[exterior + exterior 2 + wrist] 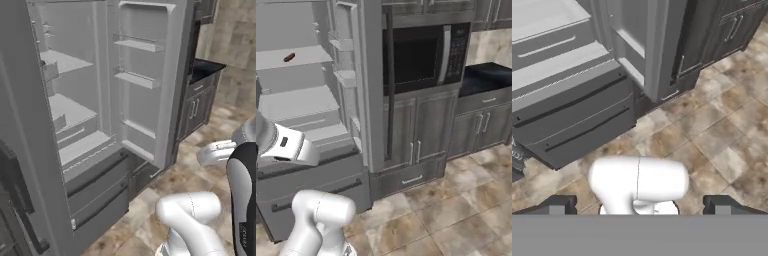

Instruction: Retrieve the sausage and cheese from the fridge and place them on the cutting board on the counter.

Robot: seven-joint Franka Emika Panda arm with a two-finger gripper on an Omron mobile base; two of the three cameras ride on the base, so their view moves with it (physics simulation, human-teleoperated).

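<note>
Red-brown and stubby, the sausage (289, 57) lies on an upper shelf of the fridge (301, 107), at the upper left of the right base view — a small oblong with rounded ends, alone on pale grey. Fridge doors stand open. At the bottom of the hand view the gripper (637, 206) is spread wide, grasping nothing, above the brown floor tiles (722, 130).

Beside my white arm (286, 144), the fridge (80, 100) is pale grey inside and out, with dark bars on its grey drawers (577, 125). One dark red-brown sausage (289, 57) lies on its shelf. Right of the fridge: black microwave (423, 55), dark grey wood-grain cabinets (416, 130), black counter (488, 75), mottled brown-tan floor tiles (712, 130).
</note>
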